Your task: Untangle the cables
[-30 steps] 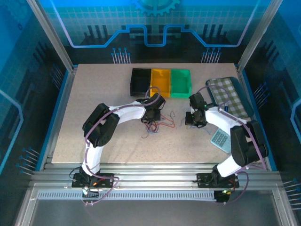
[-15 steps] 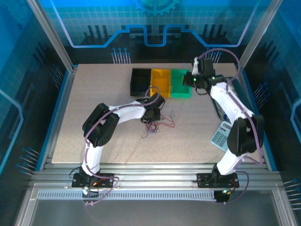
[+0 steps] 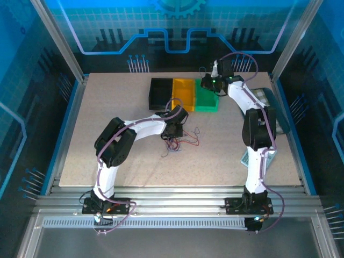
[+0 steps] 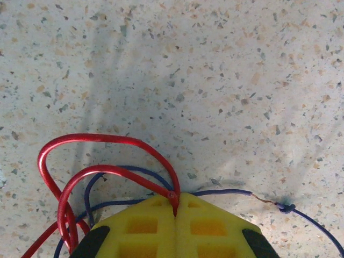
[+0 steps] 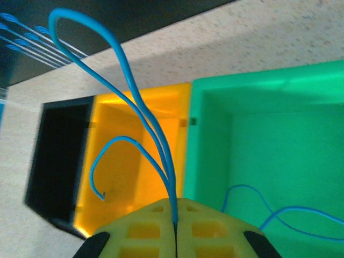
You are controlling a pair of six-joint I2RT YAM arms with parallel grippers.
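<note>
Table (image 3: 107,107): flat, pale beige, finely speckled. The left wrist view shows the same stone-like fleck (image 4: 215,80) up close.

Arms: white links with lilac cabling looped along them. The left arm reaches to mid-table and the right arm stretches to the far edge.

Bins: three open rectangular plastic bins sit side by side at the far edge, touching: black bin (image 3: 160,92) (image 5: 56,156), yellow bin (image 3: 184,94) (image 5: 134,172), green bin (image 3: 209,102) (image 5: 258,140).

Left gripper (image 3: 173,131) (image 4: 176,200): it is low over the table near the yellow bin. Its yellow waffle-patterned pads are pressed together, pinching the red cable (image 4: 102,138). That cable arcs out from the pinch in two smooth loops lying on the table. A blue-purple cable (image 4: 226,192) runs beneath and past the pads, with a small knot toward the right. From above we see the cable heap (image 3: 180,142), thin red and dark strands loosely curled, touching and trailing just to the near-right of this gripper.

Right gripper (image 3: 206,83) (image 5: 176,217): it hangs over the far part of the green bin, well apart from the heap. Its pads are clamped tight on a thin blue cable (image 5: 60,9), which rises in a tall hairpin with one free end curling above the yellow bin. A second blue cable (image 5: 244,186) curves inside the green bin.
</note>
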